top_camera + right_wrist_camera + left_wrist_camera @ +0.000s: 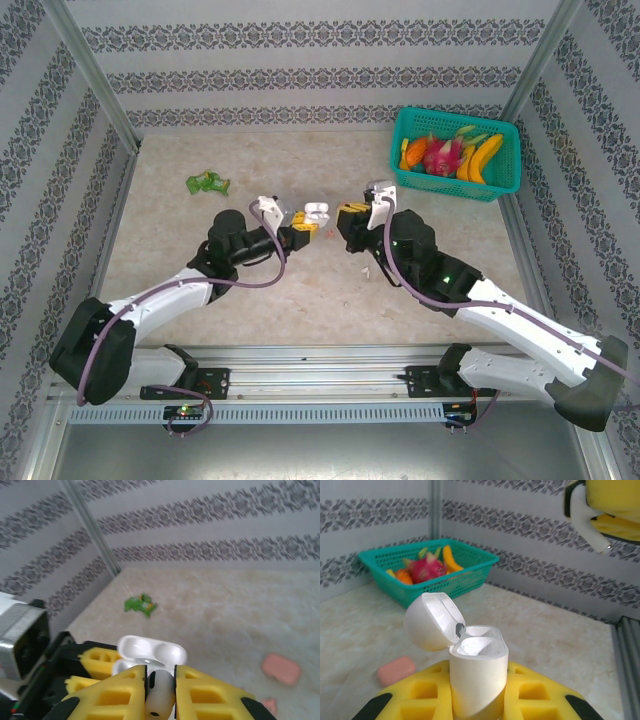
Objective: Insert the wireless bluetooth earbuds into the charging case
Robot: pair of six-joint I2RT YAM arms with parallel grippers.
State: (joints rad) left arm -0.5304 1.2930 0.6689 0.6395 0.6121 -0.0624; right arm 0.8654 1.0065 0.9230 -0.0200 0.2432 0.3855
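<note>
The left claw (479, 702) is clamped on the open white case (478, 670); the right claw (160, 677) pinches 1 white earbud (160, 696) just beside it.

Left pincer (306, 224), right pincer (344, 212): both clamped, tips near.

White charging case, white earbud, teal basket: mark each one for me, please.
white charging case (479, 680), left wrist view, on its lower body below the open lid.
white earbud (160, 692), right wrist view, on the middle of its visible body.
teal basket (455, 187), top external view, on its near wall.
</note>
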